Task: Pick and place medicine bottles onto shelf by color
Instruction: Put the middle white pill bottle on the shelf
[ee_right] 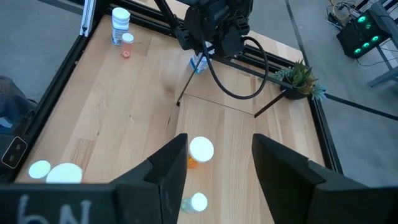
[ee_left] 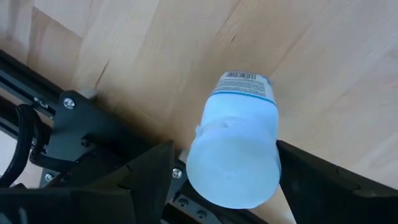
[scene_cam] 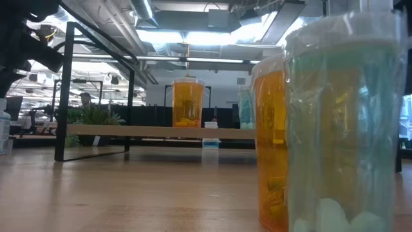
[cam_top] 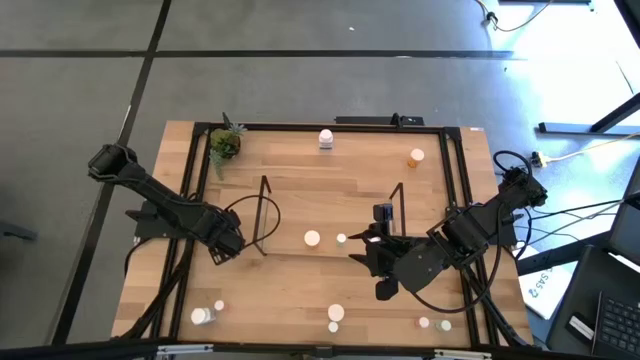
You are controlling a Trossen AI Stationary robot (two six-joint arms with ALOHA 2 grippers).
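Observation:
My left gripper (cam_top: 228,245) points down by the shelf's (cam_top: 266,215) left end and is open around a white medicine bottle (ee_left: 239,143) with a blue-and-white label; the right wrist view shows that bottle (ee_right: 199,63) under the gripper. My right gripper (cam_top: 368,252) hovers open over the shelf's right part, its fingers (ee_right: 166,167) wide apart with nothing between them. Below it, an orange bottle (ee_right: 199,152) and a small teal one (ee_right: 196,202) stand on the shelf. Other bottles stand on the table, a white one (cam_top: 326,138) and an orange one (cam_top: 416,157) at the far side. My left gripper has the white bottle's upper part, near the cap (ee_left: 233,171), between its two open fingers (ee_left: 152,171), one on each side. The fingers come from above, pointing down. The bottle stands upright on the table below them.
A potted plant (cam_top: 225,145) stands at the far left corner. More bottles stand along the near edge (cam_top: 201,315), (cam_top: 336,313), (cam_top: 424,322); two of them, orange (scene_cam: 277,142) and teal (scene_cam: 347,129), fill the low view's right. A black frame (cam_top: 455,200) edges the table.

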